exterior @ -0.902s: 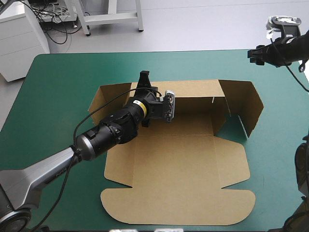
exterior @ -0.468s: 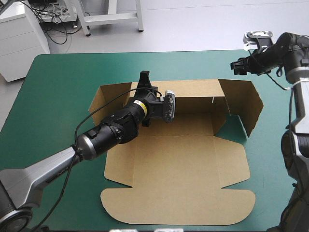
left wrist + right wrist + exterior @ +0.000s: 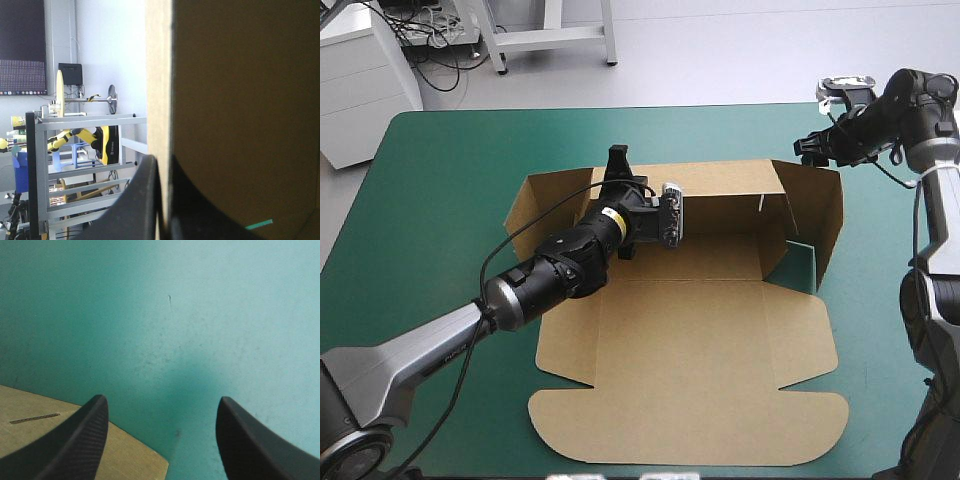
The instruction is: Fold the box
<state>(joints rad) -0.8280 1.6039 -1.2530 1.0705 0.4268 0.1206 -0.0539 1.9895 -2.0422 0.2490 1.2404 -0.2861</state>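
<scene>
The brown box [image 3: 700,340] lies mid-table on the teal-green table [image 3: 440,200], a cut sheet mostly flat, its lid panel toward the near edge. Its far wall [image 3: 720,185] and right side flap [image 3: 817,215] stand raised.

The left gripper [image 3: 617,160] reaches over the sheet to the far wall's left part. From above, the arm's own wrist covers most of the gripper. The left wrist view shows the two black fingers [image 3: 145,200] pinched on the wall's edge, one on each side. Board fills most of that view and hides the rest of the box.

The right gripper [image 3: 807,148] hovers at the box's far right corner, above the side flap. Its wrist view shows its fingers spread wide apart, gripping nothing. Bare cover lies below them, and a board corner with a thin slot [image 3: 34,418] sits under one finger.

Earlier, the right gripper was out at the table's far right corner, clear of the box, and it has moved in toward the flap. The flap now stands more upright and closer in. The left gripper has kept its hold.

A small yellow patch [image 3: 605,213] on the left wrist is too small to read.
</scene>
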